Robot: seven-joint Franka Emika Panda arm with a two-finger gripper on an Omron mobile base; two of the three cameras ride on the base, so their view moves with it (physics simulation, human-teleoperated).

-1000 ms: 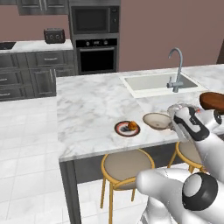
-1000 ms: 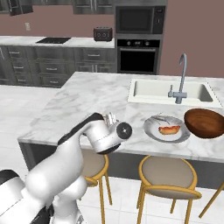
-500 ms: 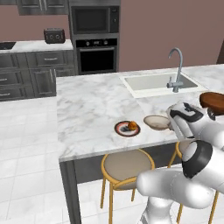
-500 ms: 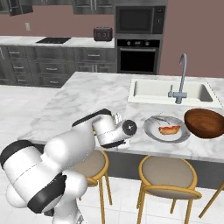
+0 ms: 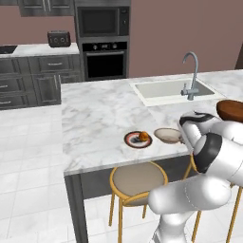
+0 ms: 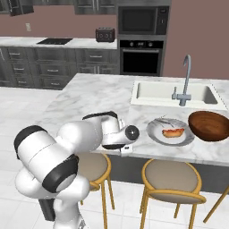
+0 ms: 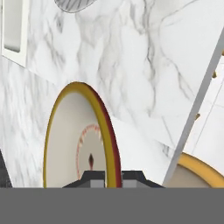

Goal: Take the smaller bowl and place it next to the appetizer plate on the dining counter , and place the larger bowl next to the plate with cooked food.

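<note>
Pincer (image 7: 112,175) clamped on smaller bowl's (image 5: 168,135) rim, at 3 o'clock of appetizer plate (image 5: 138,139) near counter (image 5: 99,114) edge — sloppy release could nudge plate or tip bowl off.

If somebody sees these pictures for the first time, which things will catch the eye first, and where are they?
The big white robot arm bends low against the front edge of the dining counter. There the smaller bowl sits just right of the appetizer plate. Further right, the larger bowl stands beside a plate with cooked food.

The glossy white, rounded robot arm (image 6: 58,156) had bulbous link shells, dark grey joint bands and a round dark cap.
</note>
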